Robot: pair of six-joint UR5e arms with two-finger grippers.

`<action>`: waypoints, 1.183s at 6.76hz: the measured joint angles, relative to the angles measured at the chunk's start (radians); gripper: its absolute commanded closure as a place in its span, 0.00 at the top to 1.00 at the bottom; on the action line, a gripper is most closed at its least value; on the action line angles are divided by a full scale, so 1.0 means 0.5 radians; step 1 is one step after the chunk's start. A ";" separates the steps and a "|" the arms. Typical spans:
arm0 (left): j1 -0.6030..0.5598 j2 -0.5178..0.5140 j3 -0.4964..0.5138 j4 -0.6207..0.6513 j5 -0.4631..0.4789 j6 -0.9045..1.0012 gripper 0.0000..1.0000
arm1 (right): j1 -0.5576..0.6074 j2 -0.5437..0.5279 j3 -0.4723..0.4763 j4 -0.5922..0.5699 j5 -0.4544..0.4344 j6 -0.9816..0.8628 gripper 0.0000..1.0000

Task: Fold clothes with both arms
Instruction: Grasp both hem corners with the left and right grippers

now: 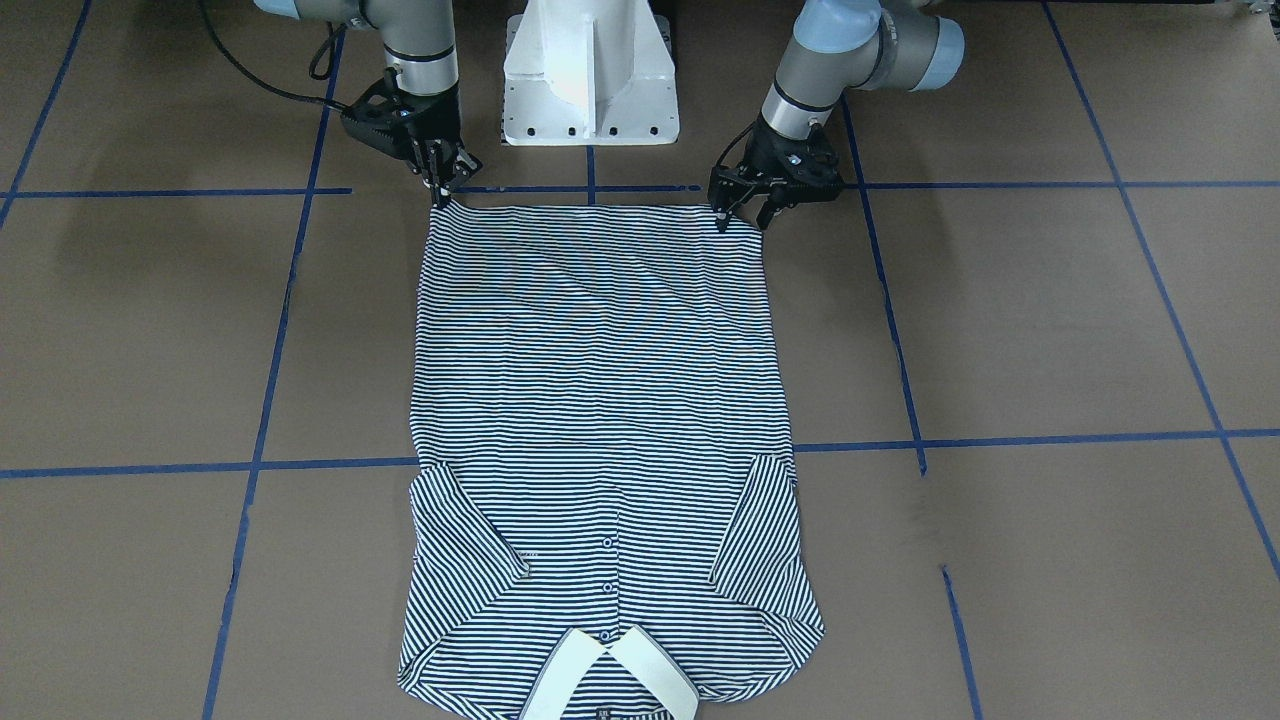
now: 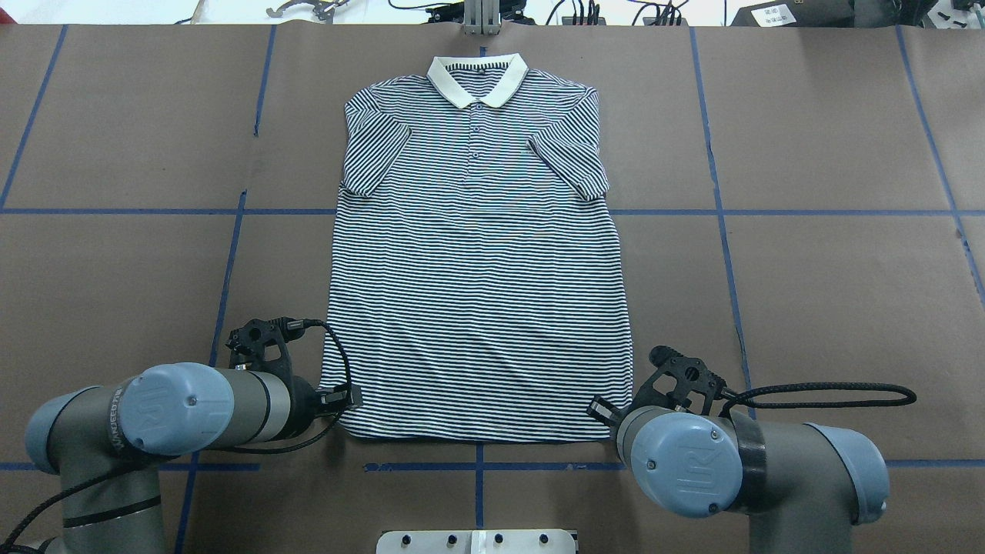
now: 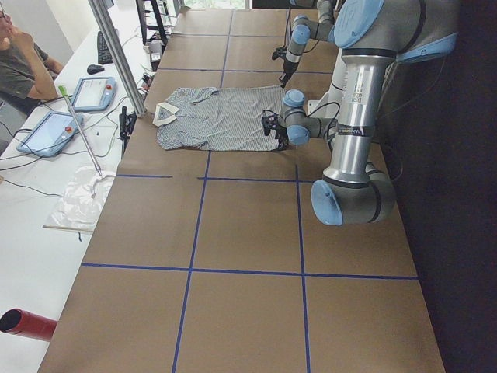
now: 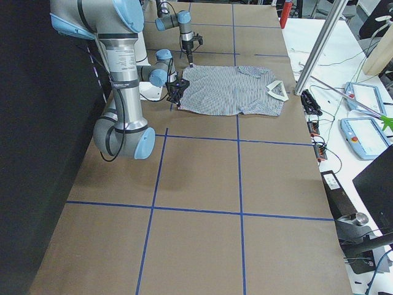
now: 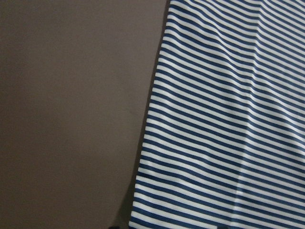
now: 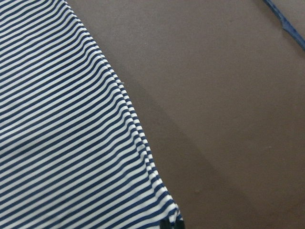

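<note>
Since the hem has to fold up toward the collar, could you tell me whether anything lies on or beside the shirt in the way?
Nothing visible does. The polo shirt lies flat, its sleeves folded onto the chest, with only table around it. The right gripper and left gripper sit at the hem corners.

Bare table [image 2: 831, 292] lies wide on both sides of the shirt [image 2: 477, 269], so I can swing either arm outward there. It's tight at the hem: the white base [image 1: 590, 90] stands between the left gripper [image 1: 744, 215] and the right gripper [image 1: 441, 190]. Beyond the collar, a metal post [image 2: 481, 15] and cables [image 2: 585, 11] line the far edge.
</note>
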 measured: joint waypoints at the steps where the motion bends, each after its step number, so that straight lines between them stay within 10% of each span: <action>1: 0.012 -0.001 0.003 0.000 0.000 -0.001 0.00 | 0.000 0.002 0.001 0.000 0.001 -0.001 0.00; 4: 0.022 -0.006 -0.049 0.013 -0.001 -0.006 0.00 | -0.001 -0.004 0.044 -0.006 0.002 0.003 0.00; 8: 0.211 0.000 -0.639 0.540 0.001 -0.189 0.00 | -0.101 -0.048 0.495 -0.442 -0.002 0.124 0.00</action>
